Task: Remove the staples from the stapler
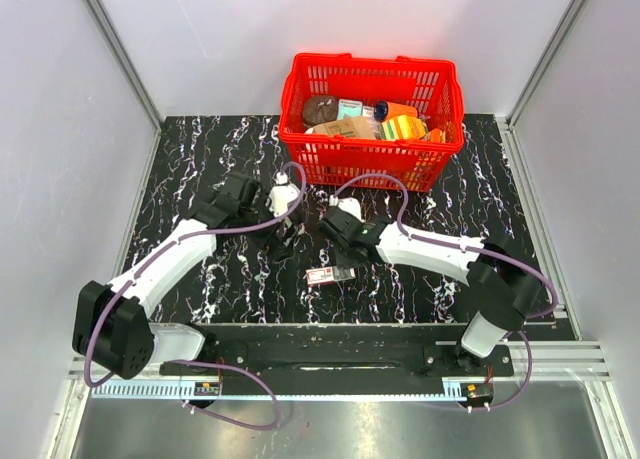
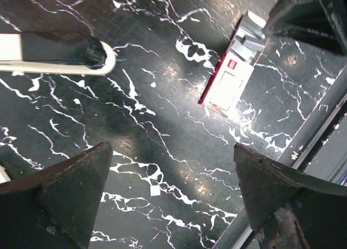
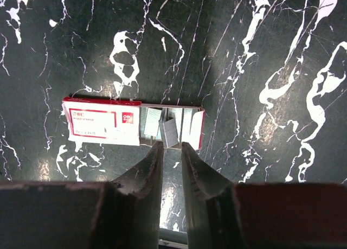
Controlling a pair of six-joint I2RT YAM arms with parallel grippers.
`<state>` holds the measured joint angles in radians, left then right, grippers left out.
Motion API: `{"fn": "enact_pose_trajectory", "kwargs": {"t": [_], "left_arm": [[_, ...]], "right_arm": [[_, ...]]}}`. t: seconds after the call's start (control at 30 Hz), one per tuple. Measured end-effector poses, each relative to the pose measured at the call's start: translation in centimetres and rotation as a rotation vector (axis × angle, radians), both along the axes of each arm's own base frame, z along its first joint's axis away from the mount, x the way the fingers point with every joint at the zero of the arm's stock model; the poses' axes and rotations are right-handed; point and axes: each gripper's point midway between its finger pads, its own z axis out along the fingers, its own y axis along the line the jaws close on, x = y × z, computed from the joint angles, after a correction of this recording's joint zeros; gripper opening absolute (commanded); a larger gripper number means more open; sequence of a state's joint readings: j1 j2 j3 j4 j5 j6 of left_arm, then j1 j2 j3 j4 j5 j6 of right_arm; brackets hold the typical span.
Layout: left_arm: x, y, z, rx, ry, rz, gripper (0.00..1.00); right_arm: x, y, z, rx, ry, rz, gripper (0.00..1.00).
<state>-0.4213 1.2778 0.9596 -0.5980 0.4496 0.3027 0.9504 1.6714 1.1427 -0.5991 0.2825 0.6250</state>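
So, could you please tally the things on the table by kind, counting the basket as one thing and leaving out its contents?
stapler: 1
staple box: 1
basket: 1
Total: 3

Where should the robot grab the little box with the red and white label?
Probably from above, pinching the long sides of the box at its labelled end. It lies flat and narrow on the table, and its other end is open, showing staples.
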Motion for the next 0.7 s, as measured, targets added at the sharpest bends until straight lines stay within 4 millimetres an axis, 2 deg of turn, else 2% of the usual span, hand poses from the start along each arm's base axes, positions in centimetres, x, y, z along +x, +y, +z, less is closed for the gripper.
{"fn": "enact_pose_trajectory", "kwargs": {"t": [0.1, 0.33, 0.57, 0.7], "left_arm": [[-1.0, -0.3, -1.4, 0.041, 0.001, -0.056, 0.99], [-3.1, -1.3, -6.2, 0.176, 0.029, -0.2, 0.99], [-2.9, -2.2, -9.2, 0.276, 0.002, -0.271, 0.95], [-2.4, -2.6, -10.3, 0.319, -0.022, -0.284, 0.91]], "right_arm": [[0.2, -0.5, -0.6, 0.012, 0.006, -0.014, 0.24], [0.6, -4.8, -2.4, 0.106, 0.073, -0.143, 0.22], [0.9, -3.8, -2.7, 0.266, 0.118, -0.163, 0.21], [1.4, -4.1, -3.2, 0.343, 0.146, -0.196, 0.2]]}}
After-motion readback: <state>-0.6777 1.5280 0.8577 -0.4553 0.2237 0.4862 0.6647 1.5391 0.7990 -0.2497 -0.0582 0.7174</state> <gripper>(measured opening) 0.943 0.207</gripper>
